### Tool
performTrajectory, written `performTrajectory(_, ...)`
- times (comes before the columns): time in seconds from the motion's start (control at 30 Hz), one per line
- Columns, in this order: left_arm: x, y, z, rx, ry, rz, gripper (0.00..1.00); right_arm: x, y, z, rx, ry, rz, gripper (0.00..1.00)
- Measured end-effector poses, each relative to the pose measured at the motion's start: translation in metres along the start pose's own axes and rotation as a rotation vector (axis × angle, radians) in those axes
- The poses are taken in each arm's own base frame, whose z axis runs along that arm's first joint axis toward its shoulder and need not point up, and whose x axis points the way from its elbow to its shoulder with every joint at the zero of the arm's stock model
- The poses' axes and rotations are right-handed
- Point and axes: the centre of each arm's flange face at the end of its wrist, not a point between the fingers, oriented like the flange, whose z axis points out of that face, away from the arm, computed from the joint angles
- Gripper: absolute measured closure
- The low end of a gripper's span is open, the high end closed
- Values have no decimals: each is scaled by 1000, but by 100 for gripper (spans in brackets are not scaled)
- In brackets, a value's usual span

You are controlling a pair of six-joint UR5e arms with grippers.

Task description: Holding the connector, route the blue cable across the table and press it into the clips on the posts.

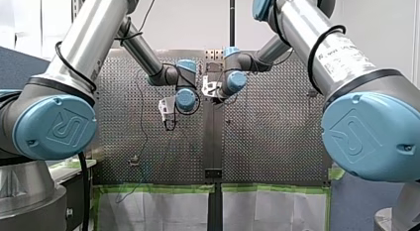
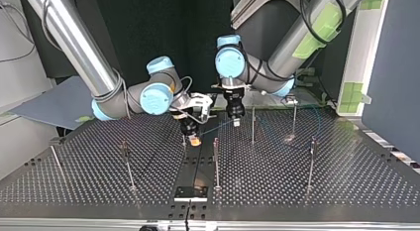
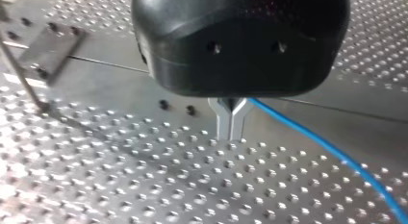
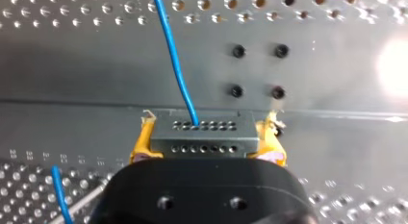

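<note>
My right gripper (image 4: 208,140) has yellow pads and is shut on a grey connector (image 4: 202,128) with rows of small holes. The blue cable (image 4: 172,56) leaves the connector's face and runs ahead over the perforated table. In the top view my right gripper (image 2: 194,139) hangs low over the table's middle seam. The blue cable (image 2: 215,126) stretches from it to my left gripper (image 2: 236,123). My left gripper (image 3: 231,136) has metal fingers shut together just above the table, and the blue cable (image 3: 332,149) comes out from between them.
Several thin upright posts stand on the table; the nearest to the grippers are one post (image 2: 216,161) and another (image 2: 252,124). A black plate (image 2: 190,193) sits on the seam at the top view's lower edge. Bare table lies beside my left gripper.
</note>
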Motion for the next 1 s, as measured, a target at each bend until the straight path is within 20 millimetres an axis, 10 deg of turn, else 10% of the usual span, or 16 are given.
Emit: performTrajectory(1.0, -152, -11, -45, 51, -165, -65, 100, 141, -10, -95, 11, 184, 17, 100)
